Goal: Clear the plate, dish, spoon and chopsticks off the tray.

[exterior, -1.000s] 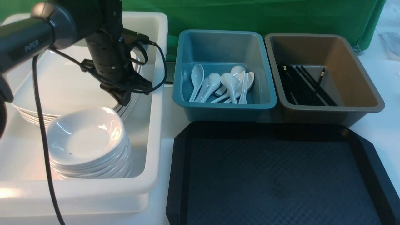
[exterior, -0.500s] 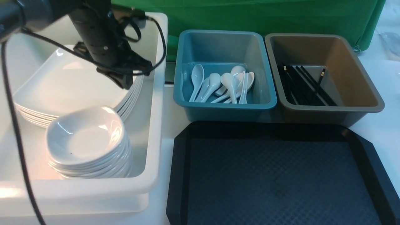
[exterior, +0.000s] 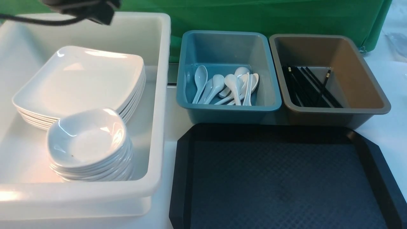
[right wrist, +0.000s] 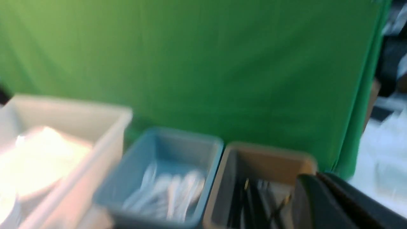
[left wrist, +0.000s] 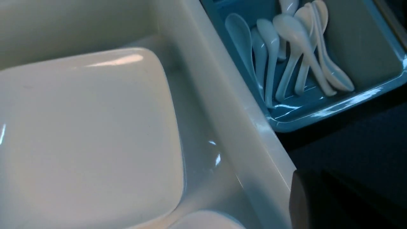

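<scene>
The black tray lies bare at the front right. A stack of white plates and a stack of small dishes sit in the white tub. White spoons lie in the blue tub. Black chopsticks lie in the brown tub. My left gripper is shut and empty, high above the white tub's far side; only its tip shows in the front view. My right gripper, out of the front view, is shut and empty, raised in front of the brown tub.
A green cloth hangs behind the tubs. The three tubs stand side by side along the tray's far edge and left side. White tabletop shows at the right.
My left arm has risen from just over the plate stack and gone nearly out of the front view's top. The plates, dishes, spoons and chopsticks have not moved.
</scene>
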`<state>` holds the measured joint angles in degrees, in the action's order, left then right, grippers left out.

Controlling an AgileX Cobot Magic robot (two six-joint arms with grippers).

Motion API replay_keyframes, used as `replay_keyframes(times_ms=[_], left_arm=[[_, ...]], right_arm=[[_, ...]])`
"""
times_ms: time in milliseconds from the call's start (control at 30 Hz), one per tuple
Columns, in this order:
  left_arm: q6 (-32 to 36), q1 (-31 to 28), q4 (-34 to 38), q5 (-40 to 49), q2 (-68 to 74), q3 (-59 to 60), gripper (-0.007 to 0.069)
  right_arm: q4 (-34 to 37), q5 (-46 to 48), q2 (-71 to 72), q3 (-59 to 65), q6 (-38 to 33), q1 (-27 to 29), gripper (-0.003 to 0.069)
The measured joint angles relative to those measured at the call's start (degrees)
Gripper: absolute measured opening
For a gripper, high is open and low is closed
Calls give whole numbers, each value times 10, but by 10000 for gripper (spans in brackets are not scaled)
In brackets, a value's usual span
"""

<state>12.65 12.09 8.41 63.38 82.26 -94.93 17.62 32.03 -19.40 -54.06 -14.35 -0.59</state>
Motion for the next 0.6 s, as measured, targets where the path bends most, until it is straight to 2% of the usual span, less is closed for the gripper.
replay_keyframes(times_ms=[67, 167, 200, 300, 467, 600], left_arm=[[0, 0, 2, -31, -88, 88, 11], [0, 0, 7, -68, -164, 166, 11], [0, 0, 9, -98, -214, 223, 11], [0, 0, 11, -159, -325, 341, 11], [-16, 0, 13, -247, -490, 511, 11], [-24, 0, 16, -288, -569, 583, 11]], right_arm=[[0, -98, 53, 61, 0, 0, 28], [0, -171, 89, 113, 0, 0, 28], [0, -226, 110, 152, 0, 0, 29], [0, -305, 137, 209, -1, 0, 37], [0, -330, 140, 247, -1, 0, 62], [0, -333, 140, 248, -1, 0, 74]])
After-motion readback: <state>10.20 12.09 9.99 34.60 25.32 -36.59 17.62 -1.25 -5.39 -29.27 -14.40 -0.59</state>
